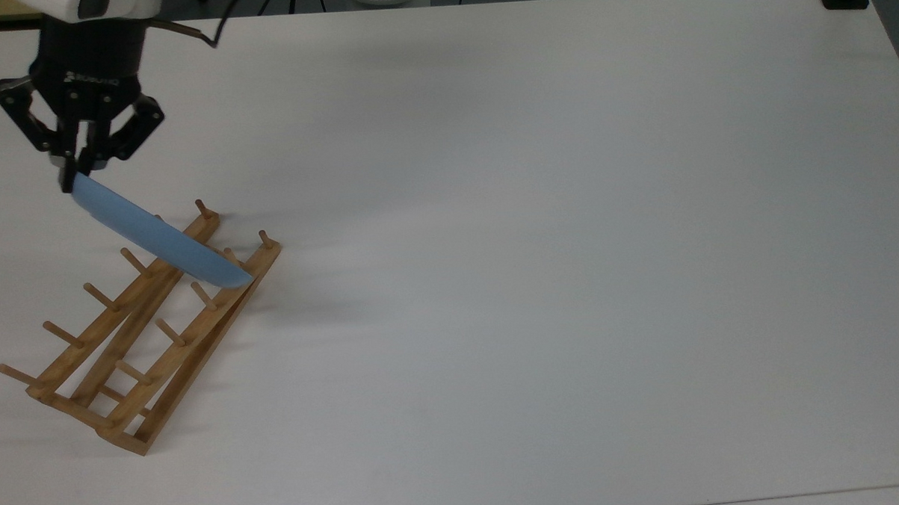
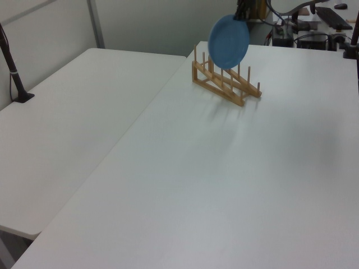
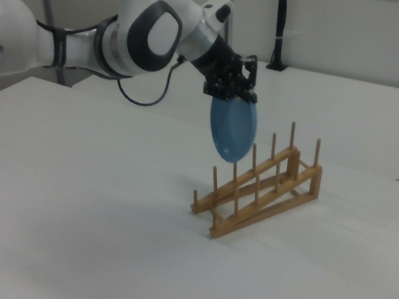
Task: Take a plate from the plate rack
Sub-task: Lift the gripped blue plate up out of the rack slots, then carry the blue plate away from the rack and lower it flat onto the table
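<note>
Blue plate (image 3: 232, 130) hangs edge-up below the gripper (image 3: 229, 94), pinched at its top rim, its lowest edge level with the wooden plate rack's (image 3: 264, 190) peg tips.

surface: white table (image 1: 538, 227), matte, plain | second white table (image 2: 73, 106) butts against it on the left view's left | on main table: wooden plate rack (image 1: 149, 334) near the top view's left edge, 2 rows of upright pegs, long rails running diagonally | black clamp post (image 2: 14, 73) stands on second table.
</note>
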